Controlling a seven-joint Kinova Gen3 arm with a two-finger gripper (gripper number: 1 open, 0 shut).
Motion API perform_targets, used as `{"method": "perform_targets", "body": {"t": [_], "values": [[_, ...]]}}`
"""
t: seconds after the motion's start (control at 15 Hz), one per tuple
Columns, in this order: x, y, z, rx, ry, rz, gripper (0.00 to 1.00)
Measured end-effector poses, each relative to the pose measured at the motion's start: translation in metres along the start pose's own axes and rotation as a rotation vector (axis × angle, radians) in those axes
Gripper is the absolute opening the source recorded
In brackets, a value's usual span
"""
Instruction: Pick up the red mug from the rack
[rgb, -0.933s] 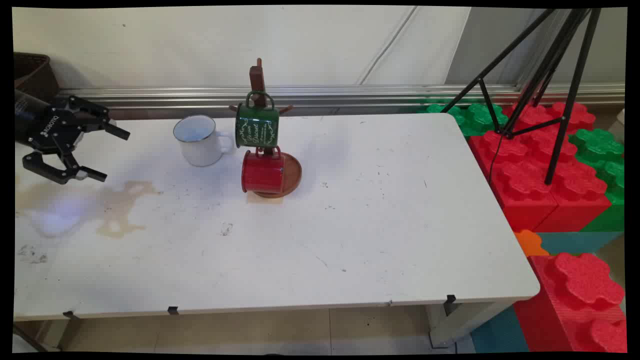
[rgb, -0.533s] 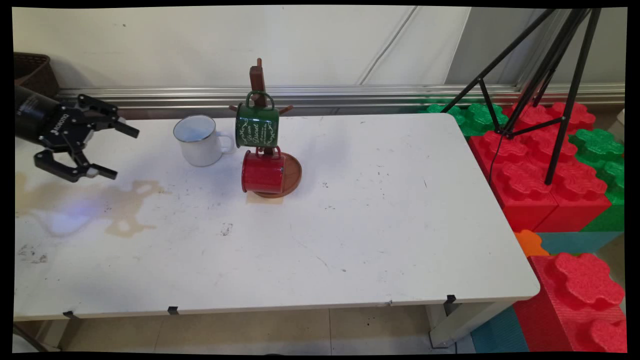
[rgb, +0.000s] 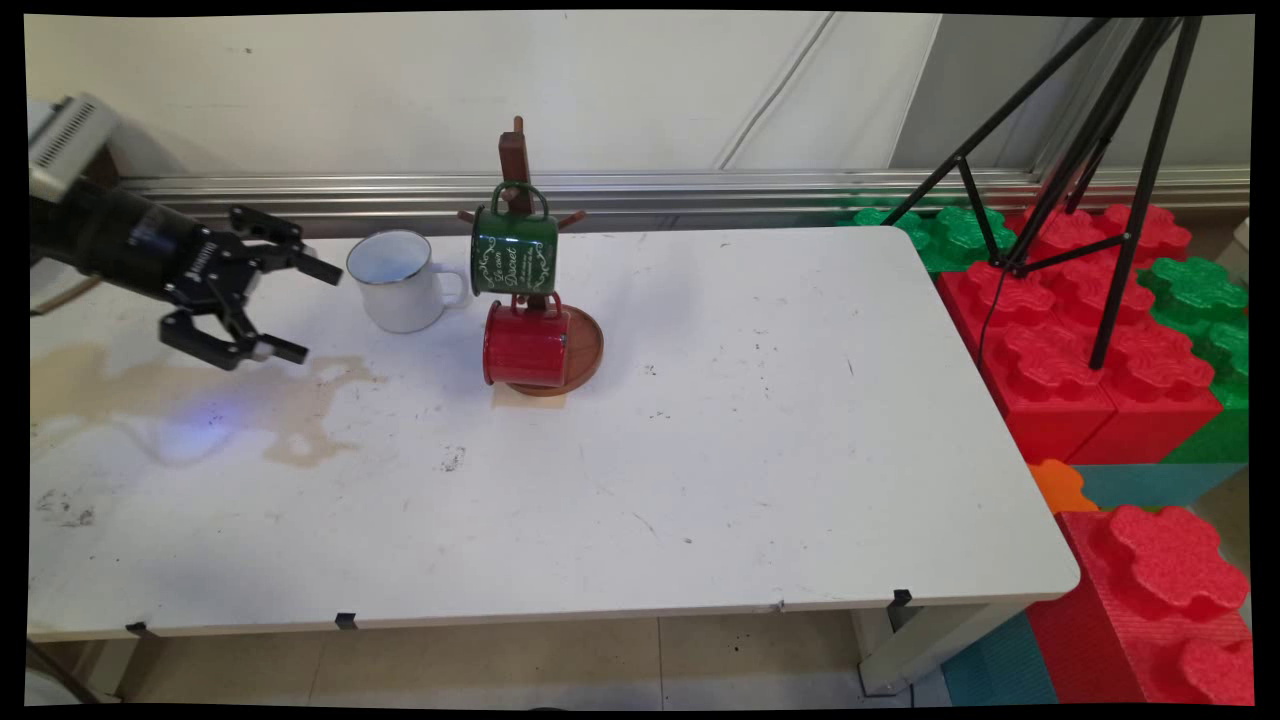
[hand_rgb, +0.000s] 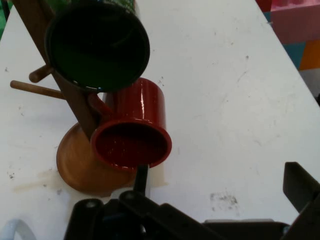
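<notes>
My black gripper hangs open and empty just above the table, a short way left of a white enamel mug that stands upright. Right of that mug is a brown wooden mug tree on a round base. A green mug hangs from an upper peg and a red mug from a lower one. In the hand view the open mouths of the red mug and the green mug face me, with the gripper wide open below them.
A brownish shadow spreads over the white table under and beside the gripper. Off the table's right edge are red and green foam blocks and a black tripod. A metal rail runs along the wall.
The gripper has travelled right across the table's left part, closing in on the white mug, and has stayed open. The mugs and the tree have not moved.
</notes>
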Motion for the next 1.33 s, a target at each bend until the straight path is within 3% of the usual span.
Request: {"method": "perform_targets", "body": {"t": [1.33], "values": [[-0.055, -0.022, 0.122, -0.015, 0.039, -0.097, 1.0]]}}
